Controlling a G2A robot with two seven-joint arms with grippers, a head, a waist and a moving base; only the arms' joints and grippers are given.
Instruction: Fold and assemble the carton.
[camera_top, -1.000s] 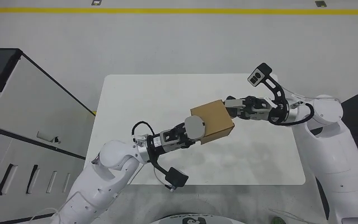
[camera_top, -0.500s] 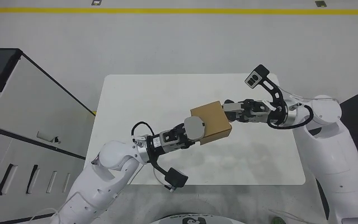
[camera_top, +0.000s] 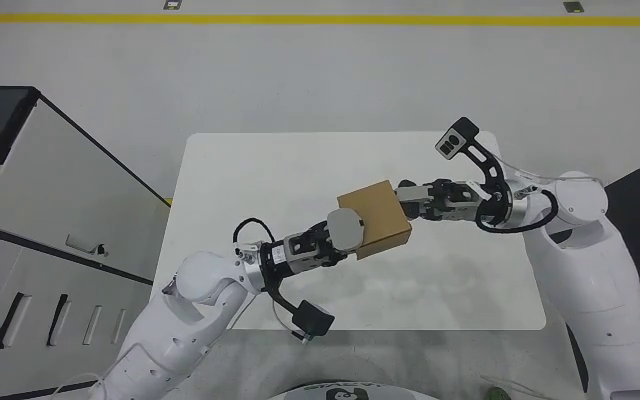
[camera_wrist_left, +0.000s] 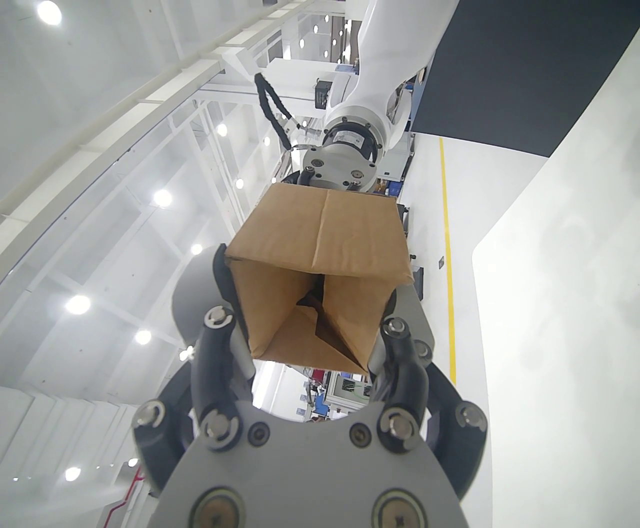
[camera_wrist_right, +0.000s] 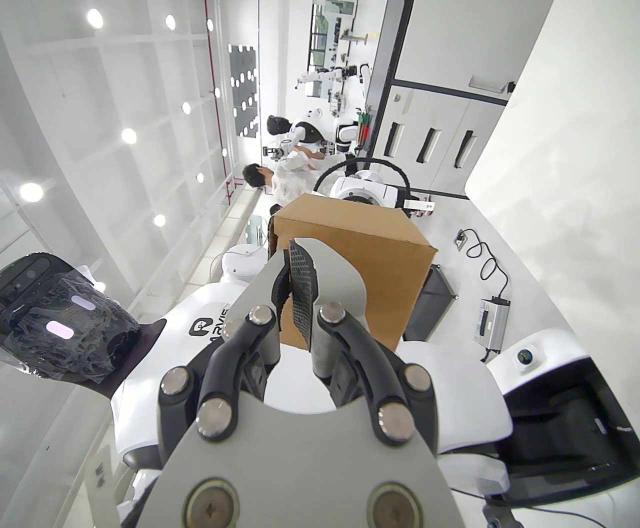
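At far left of the top view: grey cabinet (camera_top: 60, 190), standing beside the white bench (camera_top: 250, 170), its corner close to the bench edge.

Left arm comes up from the near-left side. Left gripper (camera_top: 346, 231) sits over bench centre, at the carton's nearer-left end. Left wrist view: left gripper (camera_wrist_left: 310, 280) has its fingers (camera_wrist_left: 227, 295) spread wide and clamped on the carton (camera_wrist_left: 320, 235), one on each outer wall of the open end. The open end faces the wrist camera. Inside, far-end flaps are folded inward (a dark, uneven gap between them).

Carton (camera_top: 377, 216): brown, box-shaped, turned at an angle to the bench edges, over the middle of the bench between both grippers. Wrist views show ceiling and room around it, so it looks to be held off the surface; the top view alone does not settle this.

Right gripper (camera_top: 405, 195) meets the carton's farther-right end, arm coming in from the right. Right wrist view: right gripper (camera_wrist_right: 292, 260) has its fingers (camera_wrist_right: 302, 280) nearly together, and their tips appear to press against the carton's end face; cardboard shows in the narrow slot between them.
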